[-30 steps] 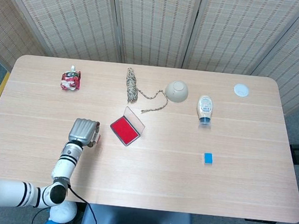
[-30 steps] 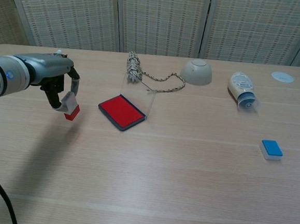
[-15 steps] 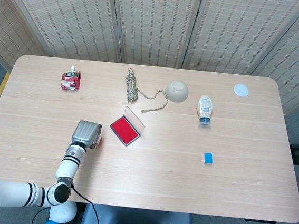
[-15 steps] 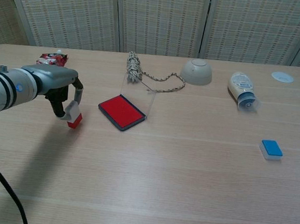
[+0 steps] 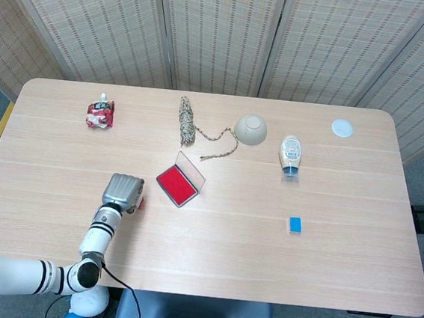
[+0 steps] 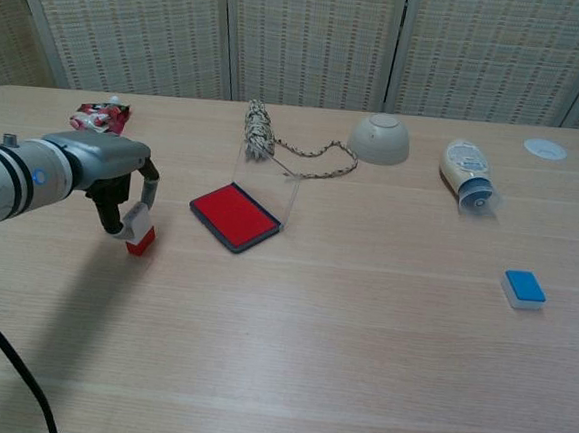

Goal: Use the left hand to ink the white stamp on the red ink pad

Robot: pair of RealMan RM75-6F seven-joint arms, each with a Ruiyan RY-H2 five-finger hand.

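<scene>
Far left on the table (image 5: 337, 269), a red-and-white snack packet (image 5: 100, 113) lies near the far edge, unchanged from the earlier frames. Nearer and slightly right, the left hand (image 6: 113, 168) grips the white stamp (image 6: 138, 230), its fingers curled around the white body with the red face pointing down; the stamp's red end sits at or just above the tabletop, and contact cannot be confirmed from either view. Compared with one second ago, the left hand has shifted lower, so the stamp now stands closer to the table; since half a second ago the change is slight, mainly a small drop. The stamp remains left of the red ink pad (image 6: 234, 215) and apart from it, not over the red surface. The pad lies open, its clear lid (image 6: 265, 180) raised on the far side, in the same place as before. Beyond it a coiled rope (image 5: 188, 123) trails toward an upturned beige bowl (image 5: 251, 130). Further right lie a white bottle (image 5: 290, 154) on its side, a small blue-topped block (image 5: 295, 225) toward the near side, and a white disc (image 5: 342, 127) near the far right corner; all are unmoved. The right hand appears in neither view.
</scene>
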